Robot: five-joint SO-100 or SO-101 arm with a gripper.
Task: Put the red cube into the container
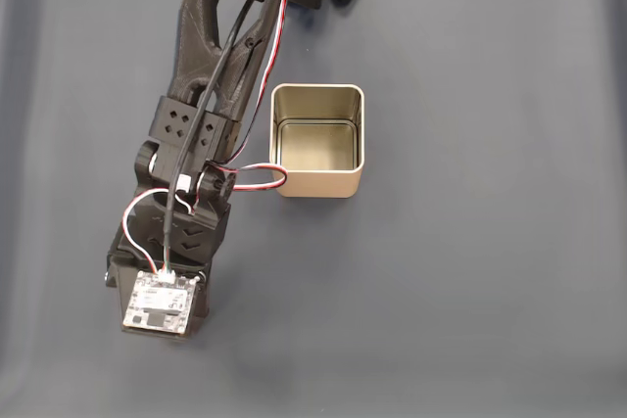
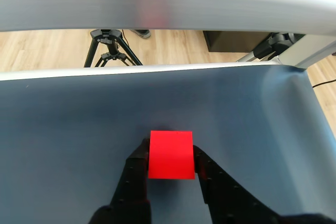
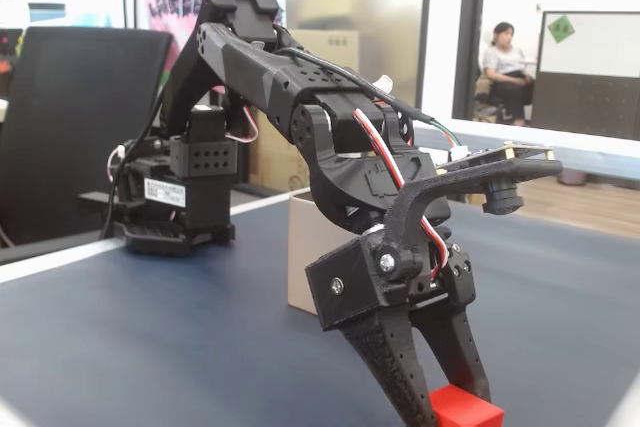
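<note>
Gripper jaws closed snug on the red cube, low at the table; lift and carry to the empty container behind it remain.

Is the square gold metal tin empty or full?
Empty. In a fixed view, the square gold metal tin shows only its bare shiny floor; the small red cube sits outside, between the gripper's fingers.

the dark blue-grey counter carries the container near centre frame, and the arm's base.
</note>
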